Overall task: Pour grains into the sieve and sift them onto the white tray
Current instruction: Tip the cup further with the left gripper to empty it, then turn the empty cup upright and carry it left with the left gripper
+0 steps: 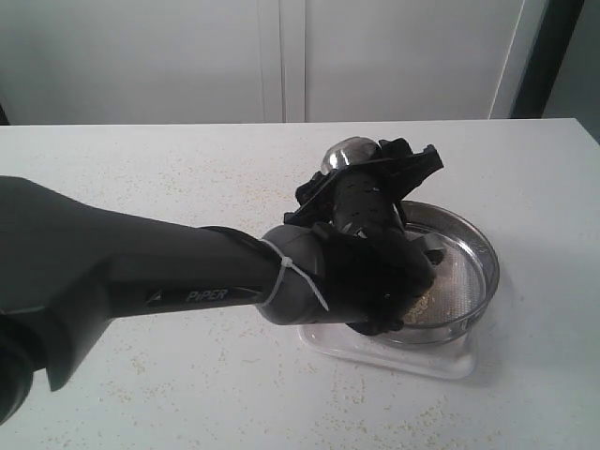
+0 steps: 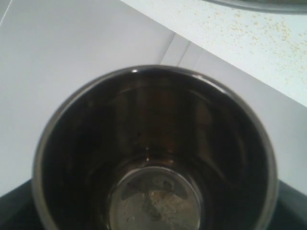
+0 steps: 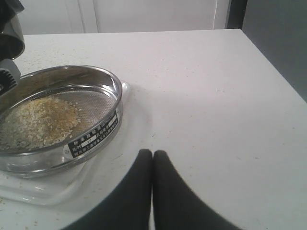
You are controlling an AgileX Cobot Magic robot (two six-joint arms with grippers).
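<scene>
The white tray [image 3: 43,192] sits on the table [image 1: 141,169], the sieve [image 3: 117,103] on it, grains [image 3: 41,122] heaped on the mesh. The left gripper [image 1: 370,176] clamps the tipped, near-empty steel cup [image 2: 153,120]; the right gripper [image 3: 152,158] is pinched together, empty. Withdrawing carelessly could clip the rim and scatter grains.

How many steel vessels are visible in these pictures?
2. The sieve sits on the white tray and holds grains. The steel cup is tipped above the sieve. The left arm may hide more.
</scene>
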